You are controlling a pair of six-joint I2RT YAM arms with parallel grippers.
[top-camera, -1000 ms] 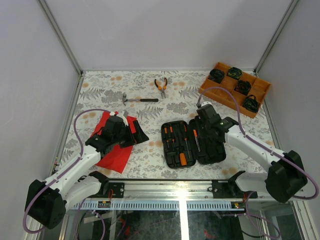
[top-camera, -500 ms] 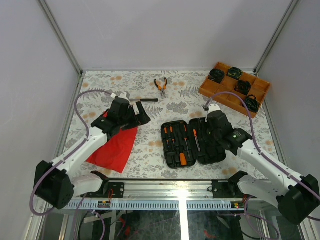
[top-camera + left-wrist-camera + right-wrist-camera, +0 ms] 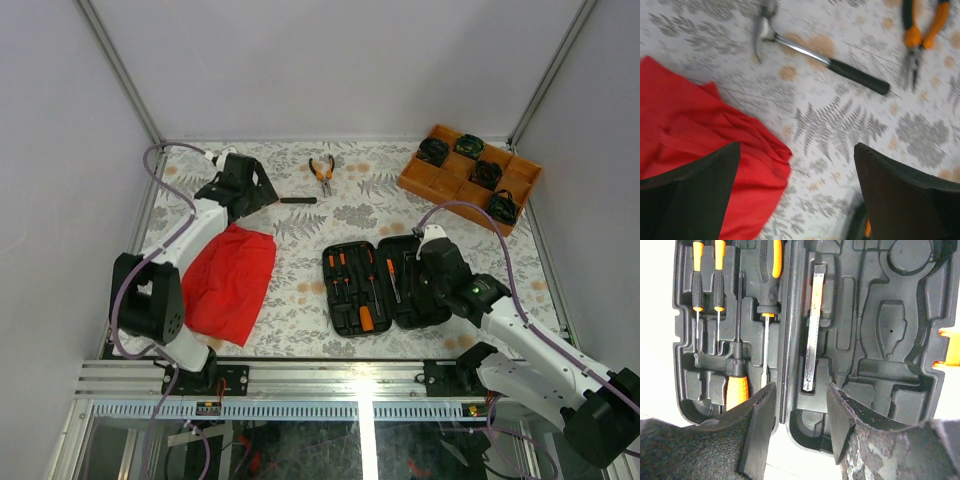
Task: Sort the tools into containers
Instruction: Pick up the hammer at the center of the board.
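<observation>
Drawn back since a second ago, our right tool (image 3: 801, 387) hangs part-open and empty over the case (image 3: 890, 335), screwdrivers (image 3: 696, 285) slotted in its left half. Farther out, our left tool (image 3: 796, 146) has left the red cloth (image 3: 230, 280) and gapes wide, empty, near the hammer (image 3: 815, 55) on the desk (image 3: 360, 215); pliers (image 3: 920, 35) lie beyond.

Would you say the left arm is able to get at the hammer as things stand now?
Probably yes: the left gripper hangs open, and the hammer lies bare just ahead of it, apart from the red cloth and the pliers, so nothing seems to block the way.
</observation>
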